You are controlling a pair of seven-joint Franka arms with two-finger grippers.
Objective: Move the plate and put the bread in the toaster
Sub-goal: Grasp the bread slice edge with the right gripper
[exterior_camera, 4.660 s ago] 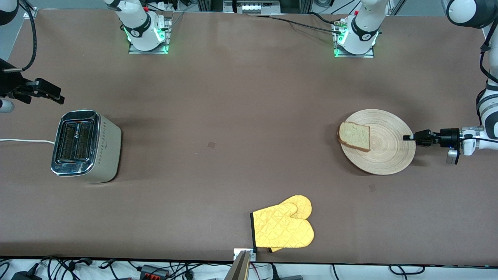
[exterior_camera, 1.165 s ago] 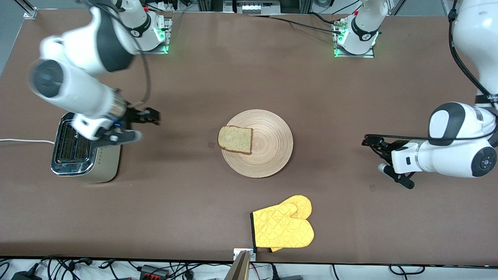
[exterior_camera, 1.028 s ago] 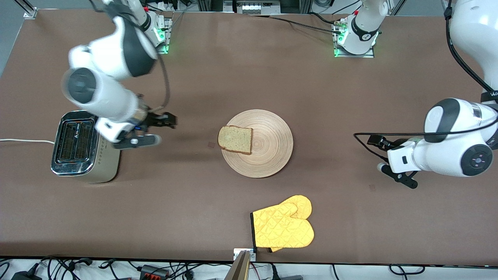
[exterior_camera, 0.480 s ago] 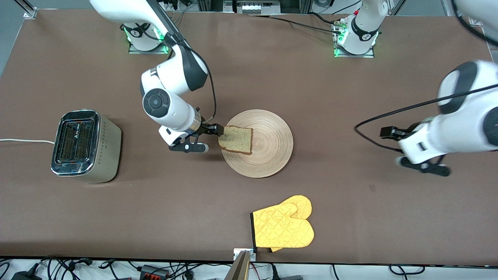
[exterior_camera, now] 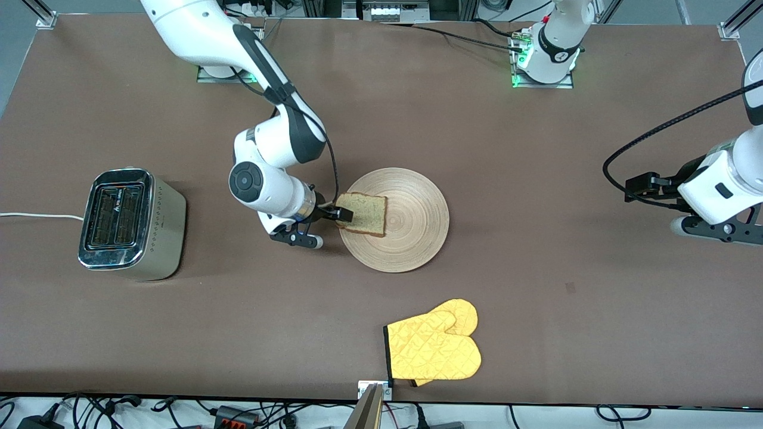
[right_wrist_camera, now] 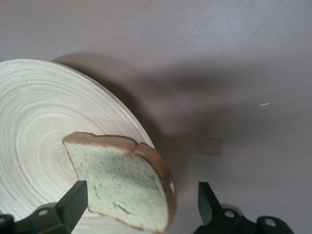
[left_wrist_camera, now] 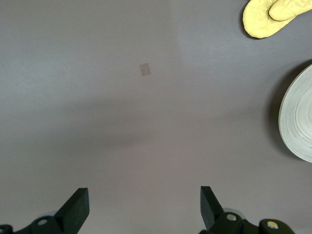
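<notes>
The round light-wood plate (exterior_camera: 411, 229) lies mid-table with the bread (exterior_camera: 363, 213) resting on its edge toward the right arm's end. My right gripper (exterior_camera: 338, 215) is above that edge, open, its fingers not yet down around the bread's crust end (right_wrist_camera: 124, 187); the plate (right_wrist_camera: 34, 122) shows under the slice. My left gripper (exterior_camera: 633, 189) hangs open and empty over bare table toward the left arm's end; its wrist view catches the plate's rim (left_wrist_camera: 298, 122). The silver toaster (exterior_camera: 128, 223) stands at the right arm's end, slots up.
A pair of yellow oven mitts (exterior_camera: 434, 348) lies near the table's front edge, nearer the camera than the plate, and also shows as the mitts (left_wrist_camera: 273, 17) in the left wrist view. The toaster's white cord (exterior_camera: 36, 215) runs off the table's end.
The plate with the bread went from the left arm's end to mid-table. The left gripper let go and withdrew. The right arm swept from over the toaster to the bread.
</notes>
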